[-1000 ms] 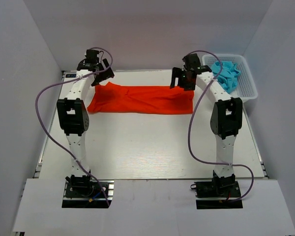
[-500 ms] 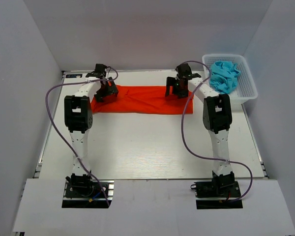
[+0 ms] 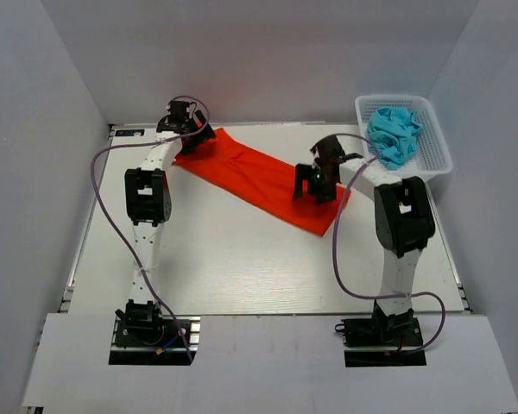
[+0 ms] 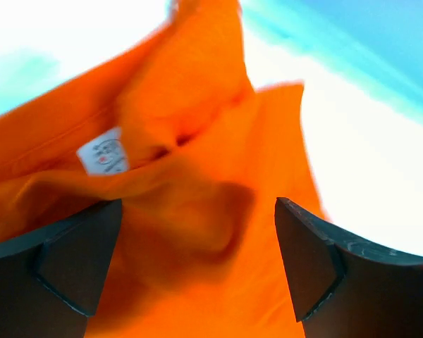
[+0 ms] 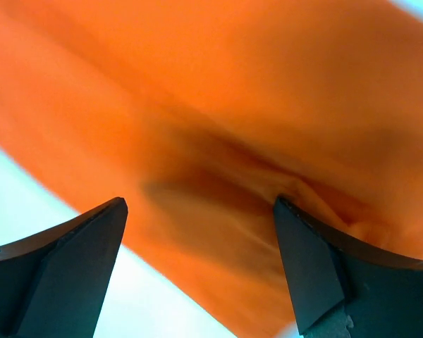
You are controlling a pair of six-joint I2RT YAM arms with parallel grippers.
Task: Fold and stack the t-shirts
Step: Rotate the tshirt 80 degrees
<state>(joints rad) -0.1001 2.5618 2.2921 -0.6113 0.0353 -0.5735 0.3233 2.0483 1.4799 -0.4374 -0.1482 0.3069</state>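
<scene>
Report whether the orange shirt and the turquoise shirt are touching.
Apart. Top view: the turquoise shirt lies inside the basket, the orange shirt out on the table, clear of it.

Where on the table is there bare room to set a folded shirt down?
The widest bare patch of table is the near half, between the left arm and right arm and in front of the orange-red shirt. A smaller wedge lies behind the shirt, toward the back wall. The far right is crowded: the basket holds the turquoise shirt.

White arms, black joints, purple cables.
</scene>
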